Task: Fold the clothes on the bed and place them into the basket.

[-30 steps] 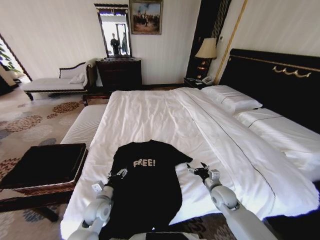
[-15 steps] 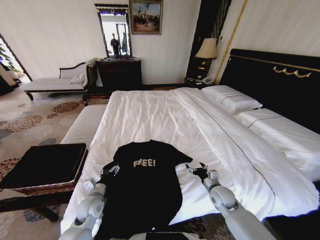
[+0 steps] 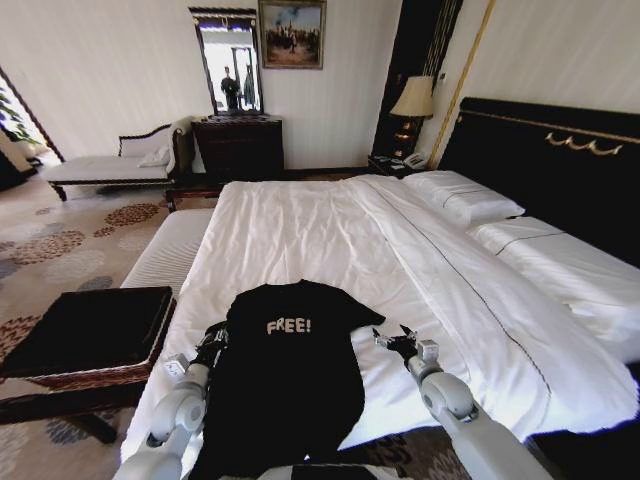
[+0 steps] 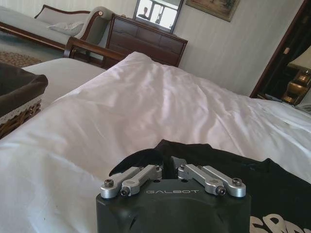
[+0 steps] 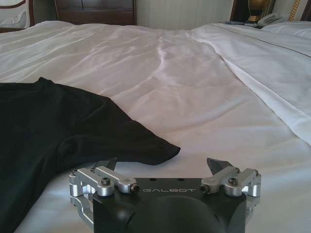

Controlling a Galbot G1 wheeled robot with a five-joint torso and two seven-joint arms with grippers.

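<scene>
Lying flat on bed (image 3: 300,225), T-shirt (image 3: 290,375) hem cut off; left pincer (image 4: 165,171) narrow at sleeve, right pincer (image 5: 163,165) wide.

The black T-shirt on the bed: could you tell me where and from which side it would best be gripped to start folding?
Probably by the sleeves. The black T-shirt lies flat, chest up, on the bed, the short sleeve on the right jutting sideways as a thin free edge. The left gripper sits at one sleeve, the open right gripper beside the other; each could pinch its sleeve from the outer side.

The left end effector (image 4: 167,168), fingers together, pinches the black T-shirt's sleeve (image 4: 141,161) on the bed (image 4: 146,107).
</scene>
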